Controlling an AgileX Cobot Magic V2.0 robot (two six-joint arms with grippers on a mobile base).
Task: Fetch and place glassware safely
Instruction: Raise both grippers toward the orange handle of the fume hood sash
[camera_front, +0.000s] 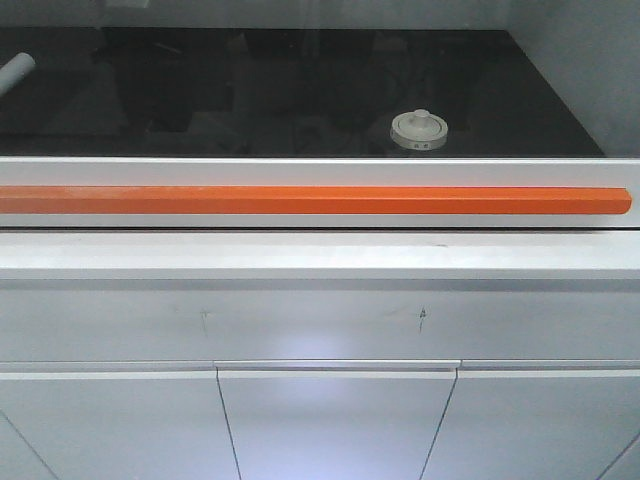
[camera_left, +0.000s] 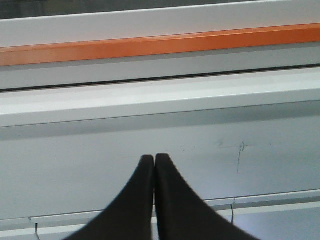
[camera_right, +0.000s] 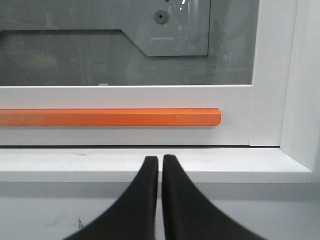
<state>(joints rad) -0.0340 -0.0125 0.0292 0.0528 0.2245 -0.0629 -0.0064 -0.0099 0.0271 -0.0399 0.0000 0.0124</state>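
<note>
In the front view the glass jar (camera_front: 419, 131) sits right of centre in the upper part of the frame, on the black work surface (camera_front: 250, 90), with its cream knobbed lid on. It appears to stand behind a glazed sash whose orange handle bar (camera_front: 310, 200) runs across nearly the whole width. A white tube (camera_front: 15, 70) lies at the upper left edge, well apart from the jar. No arm shows here.

In the left wrist view the left gripper (camera_left: 154, 159), at bottom centre, has its fingers pressed together with nothing between them. It faces the white cabinet front (camera_left: 100, 170) below the bar.

In the right wrist view the right gripper (camera_right: 161, 160) is likewise closed and empty — only a hairline gap. It points at the white ledge (camera_right: 240, 162) under the bar's right end, with the glass pane (camera_right: 75, 55) above.

The jar looks unreachable until the sash goes up, so the step in hand is probably engaging the bar. Done well, both grippers would meet it level and spaced apart, then lift evenly and slowly so the sash neither jams nor jolts the jar. After that, the jar's body is a safer hold than its possibly loose lid.
</note>
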